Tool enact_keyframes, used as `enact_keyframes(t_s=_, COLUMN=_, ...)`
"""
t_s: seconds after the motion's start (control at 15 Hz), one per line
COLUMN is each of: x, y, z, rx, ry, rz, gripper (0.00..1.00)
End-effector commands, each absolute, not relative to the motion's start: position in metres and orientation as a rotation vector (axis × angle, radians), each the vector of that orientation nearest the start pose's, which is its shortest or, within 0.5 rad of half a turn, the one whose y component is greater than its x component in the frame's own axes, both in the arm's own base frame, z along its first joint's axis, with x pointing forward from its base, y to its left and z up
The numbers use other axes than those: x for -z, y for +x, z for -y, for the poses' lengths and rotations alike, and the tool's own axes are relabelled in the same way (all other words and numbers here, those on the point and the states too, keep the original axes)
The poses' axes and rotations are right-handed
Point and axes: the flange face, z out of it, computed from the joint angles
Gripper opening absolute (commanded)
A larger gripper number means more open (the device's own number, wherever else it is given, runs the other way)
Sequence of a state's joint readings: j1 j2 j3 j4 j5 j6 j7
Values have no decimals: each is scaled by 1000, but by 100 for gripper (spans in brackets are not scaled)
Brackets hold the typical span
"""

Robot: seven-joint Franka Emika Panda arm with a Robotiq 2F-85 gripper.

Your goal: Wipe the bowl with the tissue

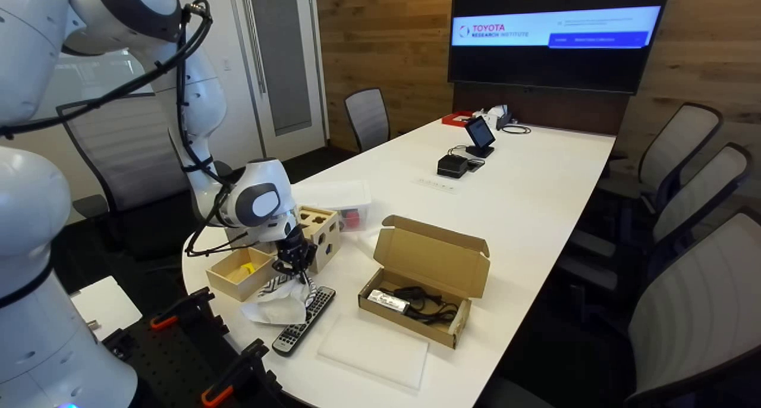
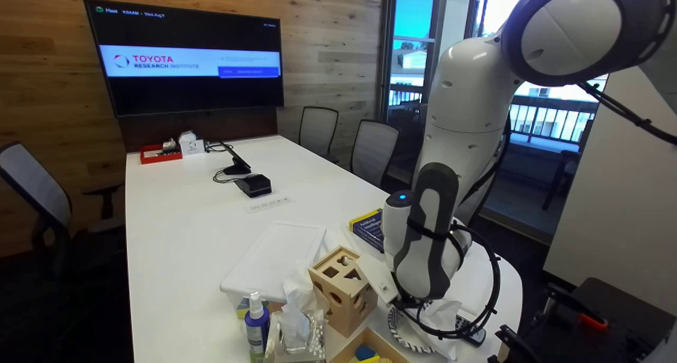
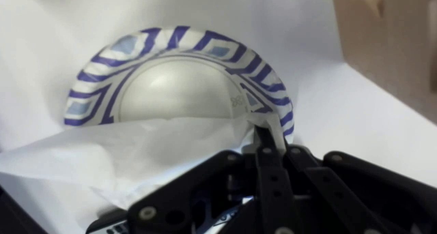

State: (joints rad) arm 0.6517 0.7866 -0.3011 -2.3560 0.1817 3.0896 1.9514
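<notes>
- The black two-fingered gripper [image 3: 270, 137] is closed narrow, pinching the soft white paper tissue [image 3: 164, 142].
- In the wrist view its tips stand at the right side of the round, shallow, blue-banded white bowl [image 3: 181, 87]; the uncovered bottom lies left and far of them.
- The tissue's loose length trails left, across the bowl's near half and past its left rim; whether it presses down, I cannot tell.
- The wiping stroke likely calls for moving left and far, away from the long black-and-grey remote control [image 1: 304, 323] near the bowl.
</notes>
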Motion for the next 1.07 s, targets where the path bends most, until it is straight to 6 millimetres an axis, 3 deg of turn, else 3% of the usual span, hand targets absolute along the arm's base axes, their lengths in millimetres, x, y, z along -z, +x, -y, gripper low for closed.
enact_keyframes(t_s=0.0, x=-31, y=452, z=-128, rx=290, ry=-2155, rz=-2244, gripper=0)
enact_keyframes(t_s=0.53, x=-15, y=430, z=-150, rx=16, ry=-2157, rz=-2056, gripper=0)
enact_keyframes(t_s=0.73, x=-8, y=411, z=-145, rx=-129, ry=-2136, rz=-2111, gripper=0)
enact_keyframes(t_s=1.0, x=-8, y=387, z=-123, rx=-229, ry=-2095, rz=-2289, gripper=0)
